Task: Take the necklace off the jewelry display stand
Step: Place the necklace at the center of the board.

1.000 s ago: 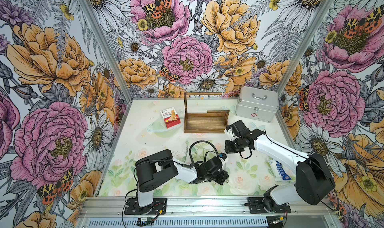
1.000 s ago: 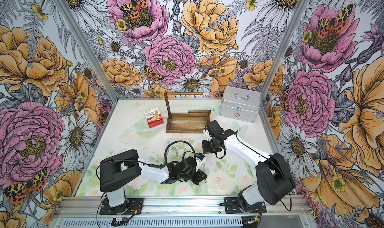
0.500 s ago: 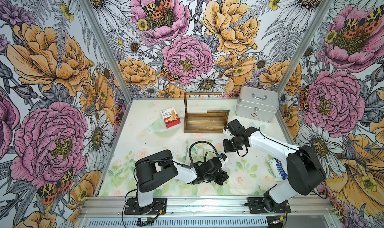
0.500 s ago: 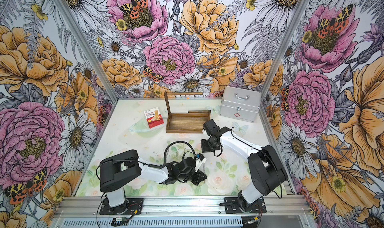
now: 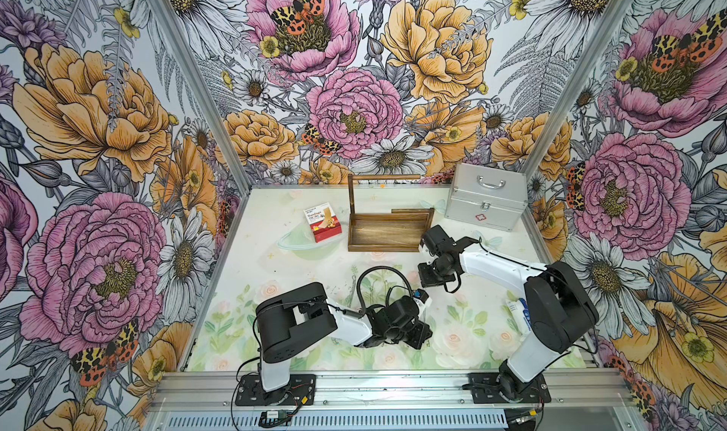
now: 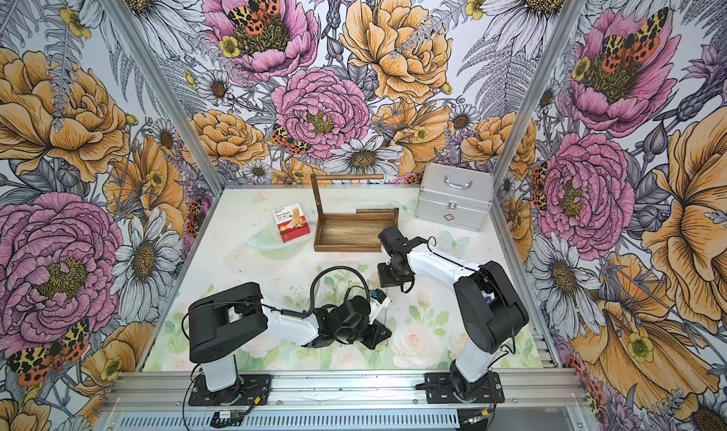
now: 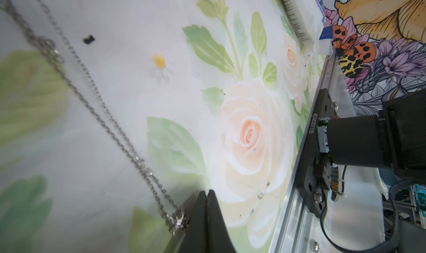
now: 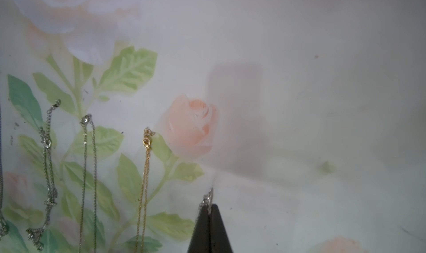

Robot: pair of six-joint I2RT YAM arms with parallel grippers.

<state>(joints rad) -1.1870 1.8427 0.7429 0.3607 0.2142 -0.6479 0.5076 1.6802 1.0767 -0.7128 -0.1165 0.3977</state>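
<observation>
Floral table (image 5: 275, 260). Silver metal case (image 5: 486, 197) far right. Jewelry display stand (image 5: 383, 232) far centre, upright, red box (image 5: 322, 221) just left of it. Right gripper (image 8: 210, 206) near side of the stand, jaws together, pinching the necklace (image 8: 208, 197) chain. Left gripper (image 7: 206, 194) near centre, jaws together; the pendant end touches one finger's side, can't tell if it is pinched. Necklace is off the stand and runs between the grippers. Gold chain (image 8: 145, 171) and silver chains (image 8: 47, 161) lie flat on the table.
</observation>
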